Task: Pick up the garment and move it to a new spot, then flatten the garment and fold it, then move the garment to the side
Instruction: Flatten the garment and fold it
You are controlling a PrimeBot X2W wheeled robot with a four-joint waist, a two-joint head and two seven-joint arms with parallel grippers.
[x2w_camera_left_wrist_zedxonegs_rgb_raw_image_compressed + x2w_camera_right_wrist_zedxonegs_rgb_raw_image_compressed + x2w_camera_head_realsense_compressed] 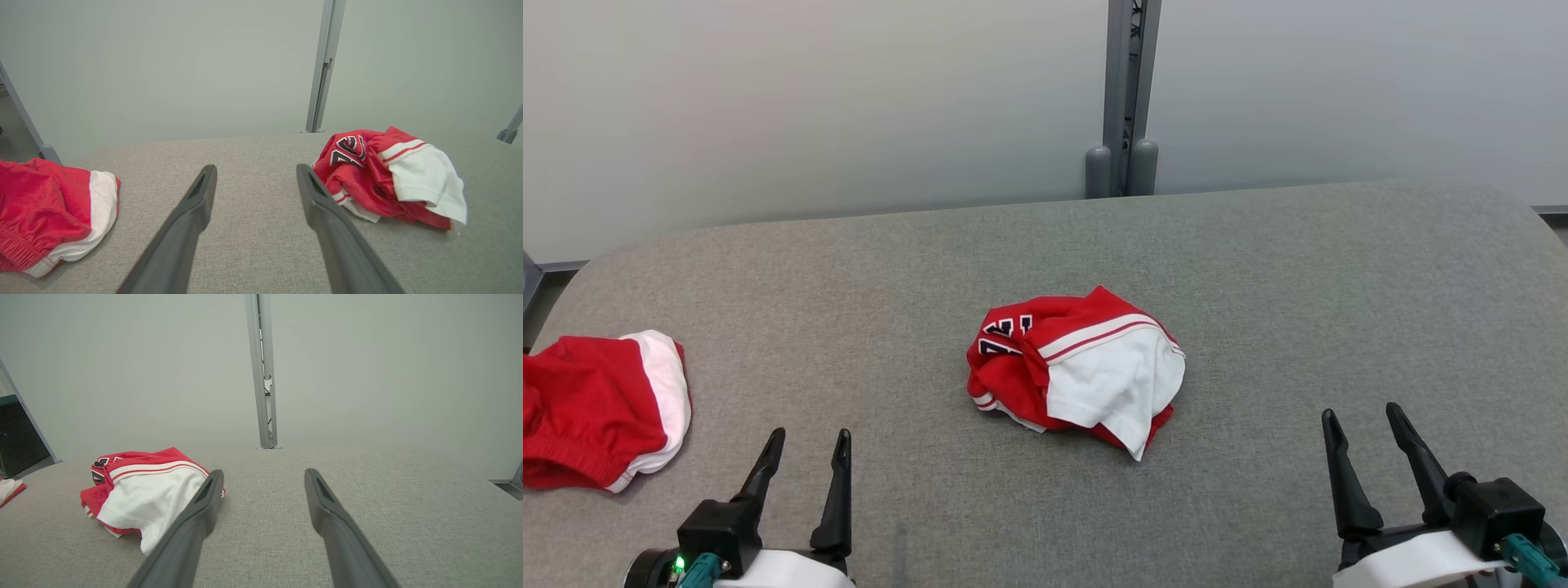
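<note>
The crumpled garment (1078,380) lay central on the counter (1298,278), farther out, midway between the left fingers (837,490) and right fingers (1342,474), about equally near each; both pairs stood open, holding nothing.

The garment (1078,376) lies on the middle of the tabletop (1298,310), well apart from every edge. A second garment (596,412) lies at the left edge (toward the near-left corner). The left end effector (810,437) and the right end effector (1362,411) hang over the near edge, one on each side of the garment. A post (1125,90) stands behind the far edge.
</note>
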